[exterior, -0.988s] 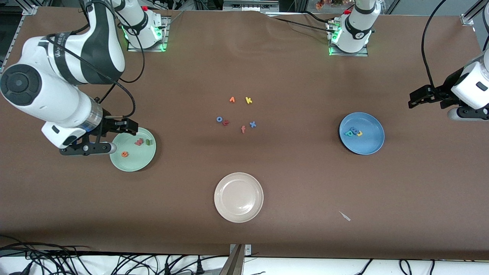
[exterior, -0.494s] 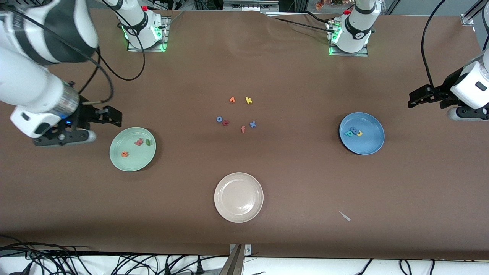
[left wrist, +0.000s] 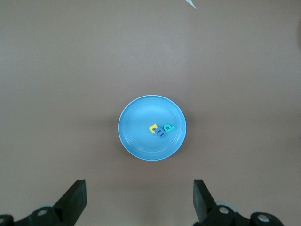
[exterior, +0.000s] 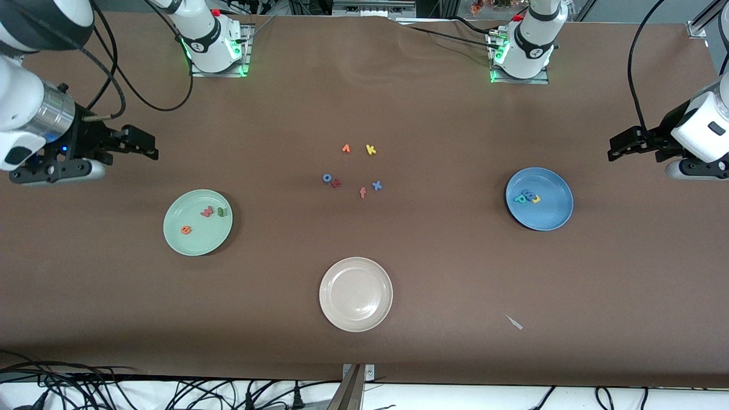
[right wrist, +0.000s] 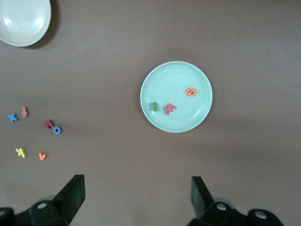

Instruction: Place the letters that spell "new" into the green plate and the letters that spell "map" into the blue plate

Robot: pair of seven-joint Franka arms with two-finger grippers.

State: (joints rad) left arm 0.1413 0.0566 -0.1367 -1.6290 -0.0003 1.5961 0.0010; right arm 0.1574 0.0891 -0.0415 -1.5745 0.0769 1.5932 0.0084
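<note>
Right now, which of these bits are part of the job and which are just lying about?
Job: green plate holding n, e, w; blue plate holding m, a, p.
Lying about: white plate; six loose letters mid-table; paper scrap.

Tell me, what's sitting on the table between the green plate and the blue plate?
Between the green plate and the blue plate, the front view shows a loose cluster of leftover foam letters. The beige-white plate lies nearer the camera, off that line.
</note>
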